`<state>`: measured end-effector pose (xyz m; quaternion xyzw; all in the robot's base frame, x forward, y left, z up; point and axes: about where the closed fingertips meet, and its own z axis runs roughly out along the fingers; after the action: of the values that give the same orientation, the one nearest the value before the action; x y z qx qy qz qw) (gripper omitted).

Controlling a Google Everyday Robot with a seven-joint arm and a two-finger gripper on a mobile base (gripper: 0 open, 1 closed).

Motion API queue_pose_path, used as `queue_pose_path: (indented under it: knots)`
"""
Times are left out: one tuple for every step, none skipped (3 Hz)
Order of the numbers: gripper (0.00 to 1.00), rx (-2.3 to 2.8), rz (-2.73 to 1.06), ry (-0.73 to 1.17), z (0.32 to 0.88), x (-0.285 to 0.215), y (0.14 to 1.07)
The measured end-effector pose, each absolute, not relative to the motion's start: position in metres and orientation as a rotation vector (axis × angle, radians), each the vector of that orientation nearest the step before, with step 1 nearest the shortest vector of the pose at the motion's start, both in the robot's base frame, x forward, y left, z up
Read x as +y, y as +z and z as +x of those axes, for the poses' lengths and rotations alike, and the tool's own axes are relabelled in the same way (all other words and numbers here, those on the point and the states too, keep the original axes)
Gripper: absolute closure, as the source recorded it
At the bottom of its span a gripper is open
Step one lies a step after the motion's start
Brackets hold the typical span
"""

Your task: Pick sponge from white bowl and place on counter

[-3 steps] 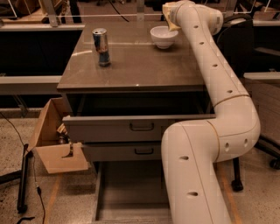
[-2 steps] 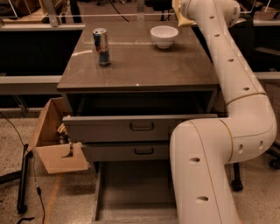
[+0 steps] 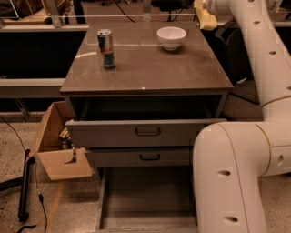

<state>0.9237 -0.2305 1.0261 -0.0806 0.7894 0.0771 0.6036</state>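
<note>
Camera view: the gripper [image 3: 204, 13] hangs past the counter [image 3: 150, 70]'s far right corner, clamped on the sponge [image 3: 207, 20]; the white bowl [image 3: 171, 43] looks empty. Released here, the sponge would likely miss the counter and drop beside the cabinet

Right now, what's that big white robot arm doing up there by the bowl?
The robot's claw is up in the air past the far right corner of the counter. It grips a pale yellow block that looks like the sponge. The white bowl on the counter looks empty, and the sponge is not yet set down on the counter. A can stands toward the left, apart from the bowl. The drawers below are pulled open.
</note>
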Motion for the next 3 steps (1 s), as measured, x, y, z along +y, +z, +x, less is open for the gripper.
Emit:
queue_pose_path:
  knots:
    - [1.00,1.914,-0.167,0.224,0.901,-0.240,1.020]
    - [1.00,1.995,-0.140,0.290,0.884,-0.236,1.009]
    - [1.00,2.060,-0.104,0.351,0.869,-0.228,0.997]
